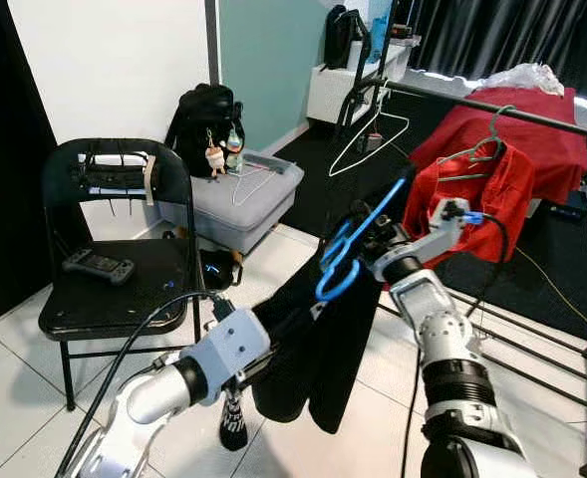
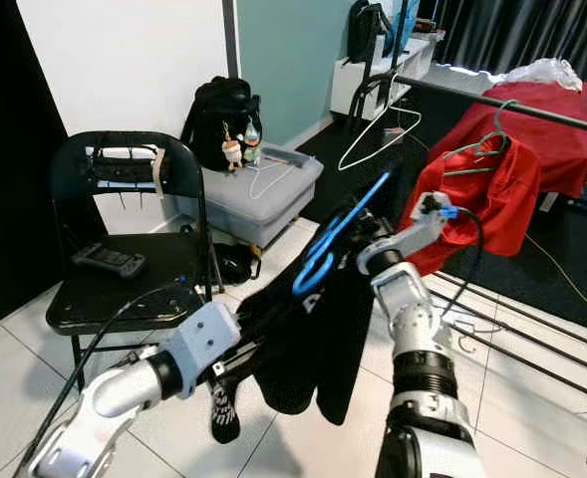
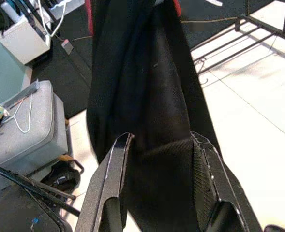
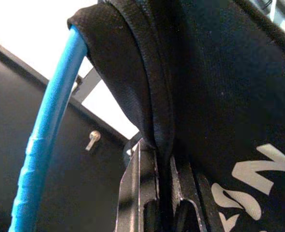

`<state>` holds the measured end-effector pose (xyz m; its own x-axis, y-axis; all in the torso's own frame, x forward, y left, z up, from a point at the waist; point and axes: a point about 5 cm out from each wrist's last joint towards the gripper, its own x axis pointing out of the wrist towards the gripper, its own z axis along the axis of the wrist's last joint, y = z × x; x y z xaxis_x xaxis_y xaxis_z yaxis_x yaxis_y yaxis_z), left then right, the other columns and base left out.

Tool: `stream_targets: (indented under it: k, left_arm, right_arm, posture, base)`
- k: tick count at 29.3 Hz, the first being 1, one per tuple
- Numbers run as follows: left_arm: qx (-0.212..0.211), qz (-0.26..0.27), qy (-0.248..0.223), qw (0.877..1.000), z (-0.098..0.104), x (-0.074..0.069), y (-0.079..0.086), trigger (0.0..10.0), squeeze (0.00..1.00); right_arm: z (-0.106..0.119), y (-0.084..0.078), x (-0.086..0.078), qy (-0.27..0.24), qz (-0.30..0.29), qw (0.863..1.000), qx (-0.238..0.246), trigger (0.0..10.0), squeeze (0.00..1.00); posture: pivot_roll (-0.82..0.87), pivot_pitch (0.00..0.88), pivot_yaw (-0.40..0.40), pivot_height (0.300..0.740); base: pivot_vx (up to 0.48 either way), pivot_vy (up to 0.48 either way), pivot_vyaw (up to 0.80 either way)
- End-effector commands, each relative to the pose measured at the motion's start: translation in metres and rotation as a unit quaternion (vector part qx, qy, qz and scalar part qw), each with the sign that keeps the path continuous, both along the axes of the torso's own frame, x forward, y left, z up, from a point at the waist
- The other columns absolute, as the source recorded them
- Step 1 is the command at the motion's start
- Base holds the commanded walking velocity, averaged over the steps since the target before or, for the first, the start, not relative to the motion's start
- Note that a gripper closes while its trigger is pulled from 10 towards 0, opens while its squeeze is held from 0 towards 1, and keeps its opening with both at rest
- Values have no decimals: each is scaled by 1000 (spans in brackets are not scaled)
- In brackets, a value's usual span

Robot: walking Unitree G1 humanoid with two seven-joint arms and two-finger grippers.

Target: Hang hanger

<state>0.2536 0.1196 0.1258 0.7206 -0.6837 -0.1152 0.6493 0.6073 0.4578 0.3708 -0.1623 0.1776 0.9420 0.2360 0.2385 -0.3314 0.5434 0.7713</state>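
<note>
Up in front of the robot, a blue hanger (image 1: 353, 244) with a black shirt (image 1: 313, 349) on it was held in the air, tilted. The right gripper (image 4: 164, 193) was pinched tight on the shirt's edge, right by the hanger. The left gripper (image 3: 157, 159) had its two fingers spread around the lower part of the shirt, with the cloth between them. Behind them stood a black rail (image 1: 492, 105) with a red shirt (image 1: 492, 189) hanging on it. A black chair (image 1: 104, 289) stood to the left, on the white floor (image 1: 14, 398), and a gray box (image 1: 248, 199) sat near it.
</note>
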Motion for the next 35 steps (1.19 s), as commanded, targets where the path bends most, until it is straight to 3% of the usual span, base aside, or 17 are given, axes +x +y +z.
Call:
stream_targets:
  k: [1,9,13,17,19,22,23,26,29,35]
  left_arm:
    - [17,-7,2,1000,-2,-3,6,10000,0]
    - [41,-11,4,999,-2,-5,16,10000,0]
    - [65,2,-1,998,2,-8,35,10000,0]
    - [47,11,-10,999,9,-6,39,10000,0]
    - [-49,0,-37,998,32,-2,27,10000,0]
    - [-86,-15,-45,995,40,-2,18,10000,0]
    - [-131,-46,-45,989,45,-4,-6,10000,0]
    - [-142,-57,-43,987,45,-4,-14,10000,0]
    - [-145,-67,-34,987,38,0,-36,10000,0]
    - [-114,-46,-46,991,33,10,-42,10000,0]
  right_arm:
    - [12,-6,4,-17,-13,1000,12,0,0]
    - [15,-12,5,-17,-23,1000,13,0,0]
    - [15,-14,6,-16,-29,999,18,0,0]
    - [16,-14,6,-16,-28,999,19,0,0]
    - [17,-9,7,-18,-19,999,20,0,0]
    - [17,-5,7,-19,-13,1000,20,0,0]
    - [17,4,6,-20,3,1000,19,0,0]
    - [16,6,6,-20,8,1000,19,0,0]
    - [15,11,5,-18,14,1000,20,0,0]
    - [15,13,5,-19,18,999,22,0,0]
  posture:
    - [18,0,-58,740]
    - [15,0,-60,740]
    - [20,0,-62,740]
    - [23,0,-63,740]
    - [23,0,-65,740]
    - [23,0,-65,740]
    - [18,0,-63,740]
    - [18,0,-63,740]
    - [14,0,-62,740]
    - [14,0,-62,740]
  base:
    - [0,0,0]
    - [0,0,0]
    - [0,0,0]
    - [0,0,0]
    - [0,0,0]
    - [0,0,0]
    - [0,0,0]
    - [0,0,0]
    - [0,0,0]
    - [0,0,0]
